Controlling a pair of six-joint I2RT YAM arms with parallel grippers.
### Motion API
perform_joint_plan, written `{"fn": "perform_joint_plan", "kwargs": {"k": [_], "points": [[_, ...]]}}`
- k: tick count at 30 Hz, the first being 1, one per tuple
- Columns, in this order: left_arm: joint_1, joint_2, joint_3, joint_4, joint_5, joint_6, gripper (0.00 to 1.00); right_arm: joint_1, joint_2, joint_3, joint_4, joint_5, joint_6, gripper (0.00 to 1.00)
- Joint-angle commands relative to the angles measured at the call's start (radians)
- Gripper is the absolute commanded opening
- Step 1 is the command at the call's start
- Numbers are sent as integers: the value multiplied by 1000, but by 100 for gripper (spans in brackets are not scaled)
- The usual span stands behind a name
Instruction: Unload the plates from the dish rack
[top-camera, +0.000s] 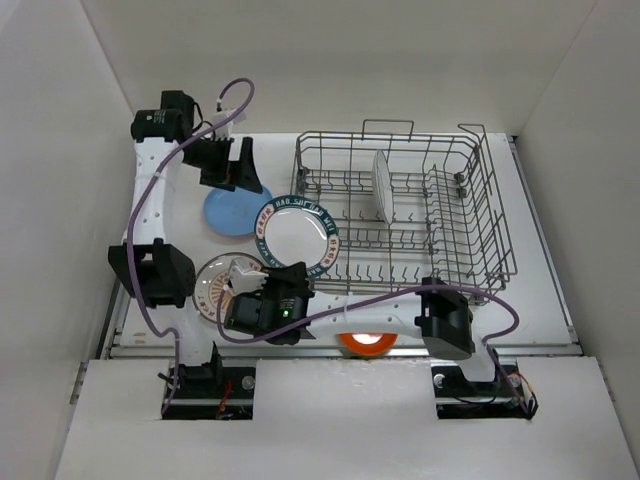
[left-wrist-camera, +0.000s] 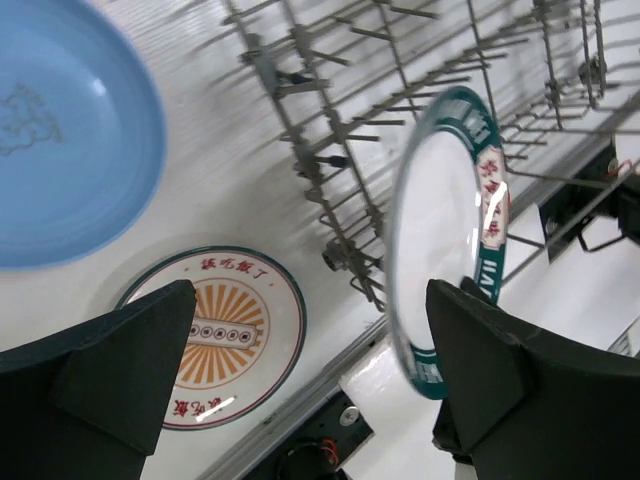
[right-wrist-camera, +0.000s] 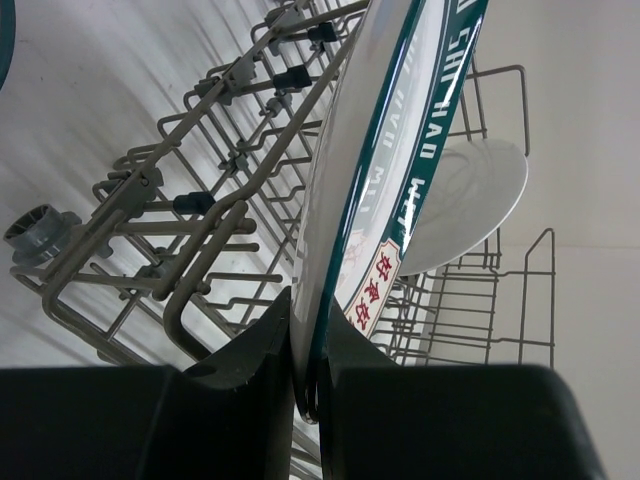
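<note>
Best done slowly: bring the green-rimmed plate (top-camera: 295, 235) down flat onto bare surface (top-camera: 540, 300) left of the rack (top-camera: 400, 210). Steer clear of the rack's wire corner and of the blue plate (top-camera: 232, 212) and sunburst plate (top-camera: 212, 287) lying there. Level it before lowering, since tilted steeply on edge in the right wrist view. Loosen the right end effector (right-wrist-camera: 310, 335) only once the underside rests. For now pinched tight on the plate's lower rim: a thin hold on a glossy edge, so likely to swivel if jerked. Leave the left end effector (left-wrist-camera: 310, 300) where it hangs above the blue plate, fingers spread wide with nothing between them, or shift it aside for room.

Looks glazed white in the middle, with a dark green band round the rim carrying white lettering and small red-and-cream panels. Held over the rack's near left corner, above the surface; cannot tell whether touching the other plates. Left to fetch: 1 white plate (top-camera: 382, 185) standing upright among the tines. Also 1 orange plate (top-camera: 365, 342) at the near edge, partly under the right arm.
</note>
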Motion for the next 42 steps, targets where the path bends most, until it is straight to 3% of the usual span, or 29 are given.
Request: {"fn": "perform_joint_plan", "kwargs": {"k": [1,7,10,12,13,16,17,18,20,22,25,26,28,31,35,38,42], "points": [[-102,-80,-15,-82,21,56,100,3,-25,38,-8,27,26,0],[-179,-67,-134,-82,-101,44,100,3,-6,69,-17,27,26,0],[-191,-35,-143,-118,-76,55,88,3,-6,69,-17,27,26,0],[-191,-21,-143,-118,-107,55,71,3,-16,69,-17,27,26,0],[-191,-11,-143,-118,-107,55,46,3,-16,69,-17,36,26,0],[-191,8,-134,-137,-98,55,18,3,-25,69,-17,49,44,0],[-191,8,-134,-138,-98,46,0,3,-25,60,-17,49,44,1],[-191,18,-134,-138,-98,36,0,3,-25,60,-17,49,44,4],[-191,18,-106,-138,-107,27,0,3,-25,40,-17,61,55,23],[-191,18,-86,-138,-96,15,0,3,-25,40,-57,81,89,63],[-146,18,-28,-138,-15,4,0,3,-25,63,-121,98,165,80],[-130,9,-28,-138,7,4,0,3,-25,86,-144,107,197,90],[-81,9,-19,-110,63,-10,0,3,-39,106,-210,98,313,91],[8,20,6,-131,155,-1,0,3,-121,143,-229,-52,380,93],[141,29,95,-263,399,116,0,-31,-398,24,39,-398,316,94],[212,0,69,-263,343,156,0,-98,-506,-47,119,-486,374,98],[295,-78,-187,-173,44,219,0,-230,-569,-102,52,-487,475,99]]}}
